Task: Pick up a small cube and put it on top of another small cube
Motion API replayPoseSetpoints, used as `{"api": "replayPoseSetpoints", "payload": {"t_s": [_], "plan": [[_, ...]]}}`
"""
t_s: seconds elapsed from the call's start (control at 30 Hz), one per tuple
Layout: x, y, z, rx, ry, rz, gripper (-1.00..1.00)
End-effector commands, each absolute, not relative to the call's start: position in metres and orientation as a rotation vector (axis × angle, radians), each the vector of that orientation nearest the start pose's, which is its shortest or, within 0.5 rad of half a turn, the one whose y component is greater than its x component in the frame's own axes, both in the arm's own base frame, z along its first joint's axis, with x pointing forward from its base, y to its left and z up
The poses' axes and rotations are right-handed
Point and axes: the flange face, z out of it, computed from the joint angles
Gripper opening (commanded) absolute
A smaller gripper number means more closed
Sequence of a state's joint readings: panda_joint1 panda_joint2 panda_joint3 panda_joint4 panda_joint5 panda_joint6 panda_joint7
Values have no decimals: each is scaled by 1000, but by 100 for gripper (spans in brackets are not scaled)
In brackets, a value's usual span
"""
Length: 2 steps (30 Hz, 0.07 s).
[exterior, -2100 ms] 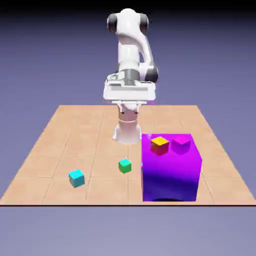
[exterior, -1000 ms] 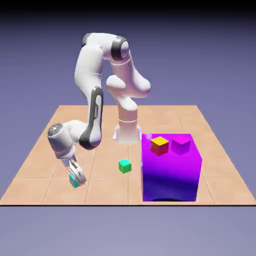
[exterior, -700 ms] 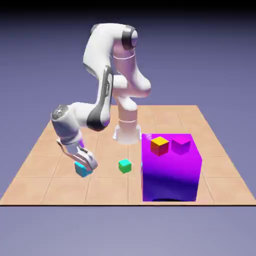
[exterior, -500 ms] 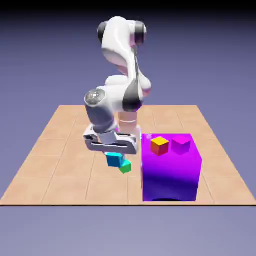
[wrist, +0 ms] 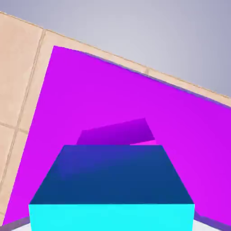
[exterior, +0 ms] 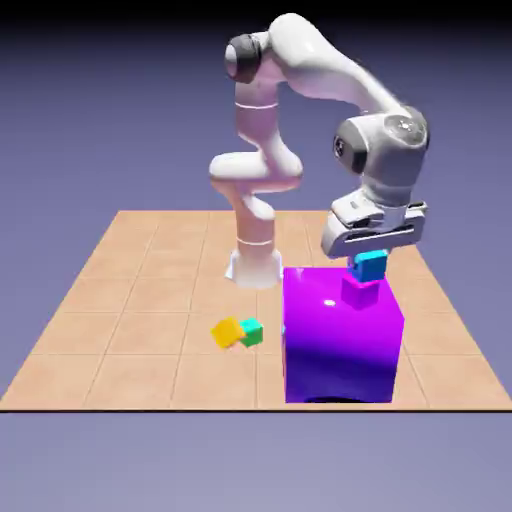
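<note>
Looking from the near side, we see the large purple block (exterior: 340, 345) on the surface (exterior: 120, 380), serving as a raised base. The yellow cube (exterior: 228, 333) sits tilted beside the green cube (exterior: 253, 332), away from our stack. On the block, the small magenta cube (exterior: 360, 291) is the support for the cyan cube (exterior: 371, 267) directly above it, apparently touching, though turned differently. The cyan cube hides the fingers (exterior: 370, 259), so we can't tell whether they clamp it or stand apart; steadying it before withdrawal seems wise.

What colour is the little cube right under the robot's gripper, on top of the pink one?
Light blue; the hand view shows the cube best.
</note>
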State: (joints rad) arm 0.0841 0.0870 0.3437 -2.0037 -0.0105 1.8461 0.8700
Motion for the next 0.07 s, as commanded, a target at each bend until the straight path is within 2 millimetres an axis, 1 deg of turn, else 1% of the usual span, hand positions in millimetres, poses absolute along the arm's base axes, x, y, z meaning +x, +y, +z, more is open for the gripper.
{"api": "replayPoseSetpoints", "payload": {"t_s": [0.0,0.03], "plan": [[499,223,414,-3177,704,331,100],[502,224,428,-3177,704,331,100]]}}
